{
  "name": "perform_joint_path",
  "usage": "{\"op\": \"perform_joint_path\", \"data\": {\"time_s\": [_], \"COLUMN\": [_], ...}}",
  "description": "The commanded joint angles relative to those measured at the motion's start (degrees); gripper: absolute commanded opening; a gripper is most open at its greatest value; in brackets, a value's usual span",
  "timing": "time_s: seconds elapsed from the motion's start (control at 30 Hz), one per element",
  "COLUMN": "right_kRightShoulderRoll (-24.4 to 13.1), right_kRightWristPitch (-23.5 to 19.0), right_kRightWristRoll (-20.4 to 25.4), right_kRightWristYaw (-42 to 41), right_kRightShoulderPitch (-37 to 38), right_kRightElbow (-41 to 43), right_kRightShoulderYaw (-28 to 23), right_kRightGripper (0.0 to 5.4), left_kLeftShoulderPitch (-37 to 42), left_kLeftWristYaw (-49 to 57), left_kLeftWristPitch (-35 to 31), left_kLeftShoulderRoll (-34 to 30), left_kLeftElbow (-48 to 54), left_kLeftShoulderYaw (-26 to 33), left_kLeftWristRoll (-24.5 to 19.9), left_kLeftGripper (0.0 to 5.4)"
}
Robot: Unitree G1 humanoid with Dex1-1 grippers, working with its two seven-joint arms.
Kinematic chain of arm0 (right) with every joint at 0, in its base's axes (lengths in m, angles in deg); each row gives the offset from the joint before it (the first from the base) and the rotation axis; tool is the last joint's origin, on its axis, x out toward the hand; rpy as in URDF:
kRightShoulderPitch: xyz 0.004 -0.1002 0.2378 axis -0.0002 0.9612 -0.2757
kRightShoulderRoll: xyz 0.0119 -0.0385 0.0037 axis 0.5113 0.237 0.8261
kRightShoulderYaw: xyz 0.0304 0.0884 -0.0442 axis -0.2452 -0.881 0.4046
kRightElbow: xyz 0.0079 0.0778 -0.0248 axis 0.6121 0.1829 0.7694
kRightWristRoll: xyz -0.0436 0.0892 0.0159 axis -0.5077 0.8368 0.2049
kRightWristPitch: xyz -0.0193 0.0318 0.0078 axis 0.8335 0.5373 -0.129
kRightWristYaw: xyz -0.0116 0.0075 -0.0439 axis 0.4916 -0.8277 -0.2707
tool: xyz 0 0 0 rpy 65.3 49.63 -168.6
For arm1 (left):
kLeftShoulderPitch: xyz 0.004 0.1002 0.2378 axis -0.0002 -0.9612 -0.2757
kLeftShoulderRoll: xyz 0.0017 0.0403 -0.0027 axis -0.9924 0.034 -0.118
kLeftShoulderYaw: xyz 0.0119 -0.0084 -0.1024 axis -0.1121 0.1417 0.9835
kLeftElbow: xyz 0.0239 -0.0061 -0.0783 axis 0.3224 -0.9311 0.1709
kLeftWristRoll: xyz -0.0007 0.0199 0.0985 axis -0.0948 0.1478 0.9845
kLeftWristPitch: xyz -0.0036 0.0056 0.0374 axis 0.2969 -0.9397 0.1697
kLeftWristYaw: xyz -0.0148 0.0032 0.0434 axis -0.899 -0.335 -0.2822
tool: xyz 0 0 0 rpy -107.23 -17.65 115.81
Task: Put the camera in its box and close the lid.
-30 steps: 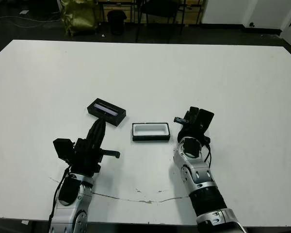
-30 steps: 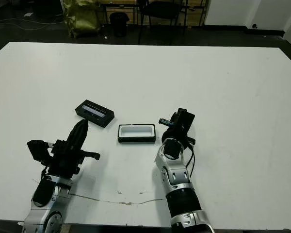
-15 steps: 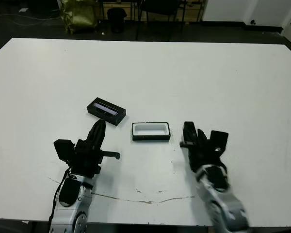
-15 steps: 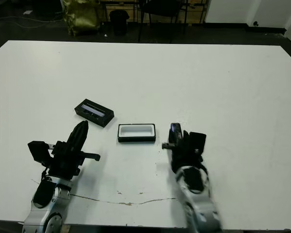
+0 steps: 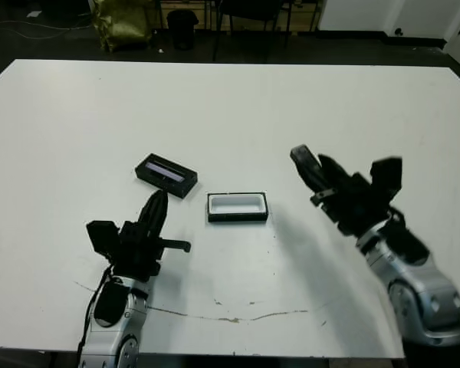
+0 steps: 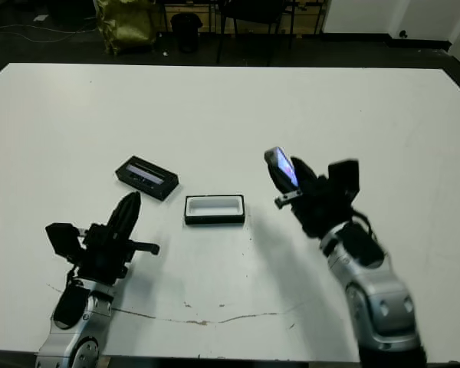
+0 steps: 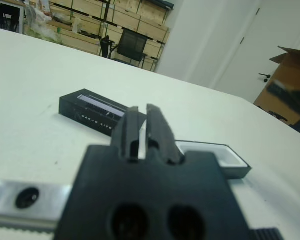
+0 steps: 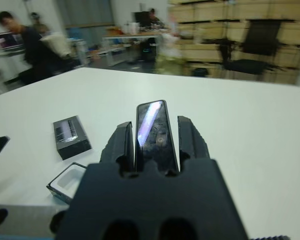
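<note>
Right tool [image 6: 285, 175] pinches the camera [image 8: 155, 131], raised above the worktop [image 5: 307, 100] right of the empty box [image 5: 238, 207]. Left tool [image 7: 142, 131] pressed together, idle. Lid [image 5: 166, 175] lies apart; insertion and closing remain

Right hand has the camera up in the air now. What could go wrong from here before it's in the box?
1. The right hand grips only the lower part of the camera, which juts out past the fingers; it may slip or pivot during the move.
2. The box looks only slightly longer than the camera, so a tilted approach could catch its rim or push the loose box across the table.
3. The lid lies apart near the left hand; a wide swing might knock it.
</note>
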Motion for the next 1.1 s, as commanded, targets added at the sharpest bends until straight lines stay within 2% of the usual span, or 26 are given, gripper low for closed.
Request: {"op": "perform_joint_path", "data": {"time_s": [0.03,0.27,0.37,0.53,0.7,0.9,1.1], "right_kRightShoulderRoll": [-3.14,-7.99,-8.49,-7.64,-4.66,-1.62,0.43], "right_kRightWristPitch": [3.55,11.96,12.5,15.72,22.0,23.0,21.89], "right_kRightWristRoll": [0.21,-5.08,-7.34,-11.2,-14.11,-17.37,-17.84], "right_kRightWristYaw": [-8.15,-25.35,-30.9,-40.67,-48.11,-51.27,-53.0], "right_kRightShoulderPitch": [-5.3,-17.99,-23.59,-31.26,-37.0,-39.53,-38.37], "right_kRightElbow": [-8.76,-26.32,-33.6,-43.74,-52.94,-56.0,-54.41], "right_kRightShoulderYaw": [-0.21,4.76,7.32,11.97,14.9,17.44,18.43], "right_kRightGripper": [0.8,0.8,0.8,0.8,0.8,0.8,0.8], "left_kLeftShoulderPitch": [-0.66,-0.5,-0.65,-0.85,-0.55,-0.89,-1.07], "left_kLeftWristYaw": [0.28,-0.54,-0.06,0.39,-0.49,0.2,0.68], "left_kLeftWristPitch": [-0.75,1.1,0.01,-0.04,1.17,1.01,0.14], "left_kLeftShoulderRoll": [-0.51,-0.5,-0.4,-0.55,-0.57,-0.36,-0.54], "left_kLeftElbow": [-0.38,-1.85,-1.29,-0.91,-2.15,-1.73,-1.36], "left_kLeftShoulderYaw": [0.12,0.47,0.52,0.48,0.91,0.77,0.88], "left_kLeftWristRoll": [0.48,0.35,0.18,0.96,0.24,0.98,1.36], "left_kLeftGripper": [0.0,0.0,0.0,0.0,0.0,0.0,0.0]}}
